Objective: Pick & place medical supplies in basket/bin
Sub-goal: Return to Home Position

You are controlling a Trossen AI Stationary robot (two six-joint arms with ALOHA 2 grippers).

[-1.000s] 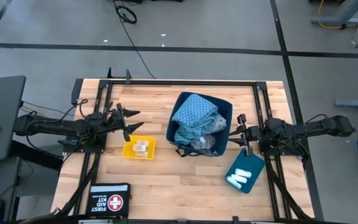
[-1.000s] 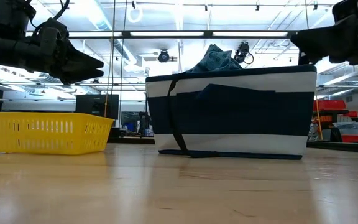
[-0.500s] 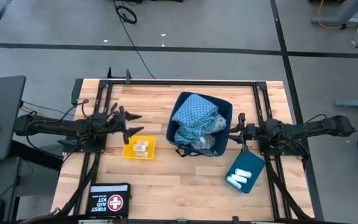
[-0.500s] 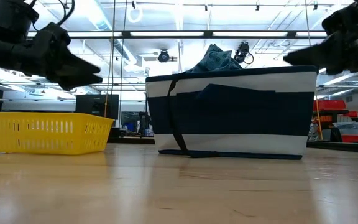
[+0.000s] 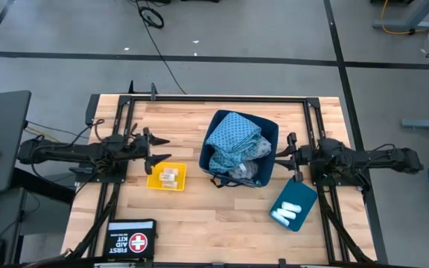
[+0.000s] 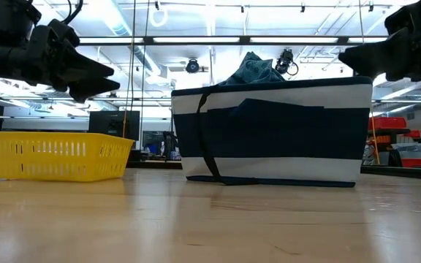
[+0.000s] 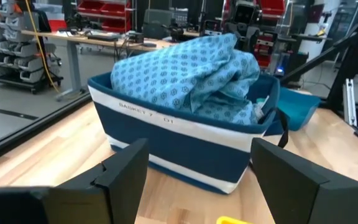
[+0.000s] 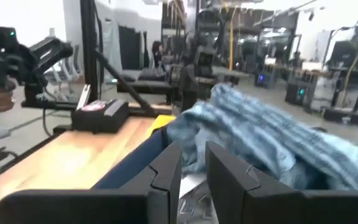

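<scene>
A navy basket with a white stripe [image 5: 265, 128] stands mid-table. A teal-blue patterned cloth [image 5: 232, 132] is heaped in it, with a grey-blue cloth [image 5: 258, 149] beside it; the heap also shows in the left wrist view [image 7: 185, 71]. White rolls [image 5: 284, 215] lie in a teal bin [image 5: 304, 192]. Pale packets [image 5: 170, 176] lie in a small yellow basket [image 5: 153, 181]. My left gripper [image 5: 157, 147] hovers open and empty left of the navy basket, above the yellow one. My right gripper [image 5: 284, 156] hovers empty at the navy basket's right rim, its fingers [image 8: 166, 168] a narrow gap apart.
A black first aid kit [image 5: 131, 240] lies at the table's near left edge. The teal bin sits near the right arm, toward the near edge. Bare wood lies between the yellow basket and the near edge.
Both grippers have barely moved, staying beside the navy basket. Neither has taken hold of anything, and the cloths and baskets have not moved.
</scene>
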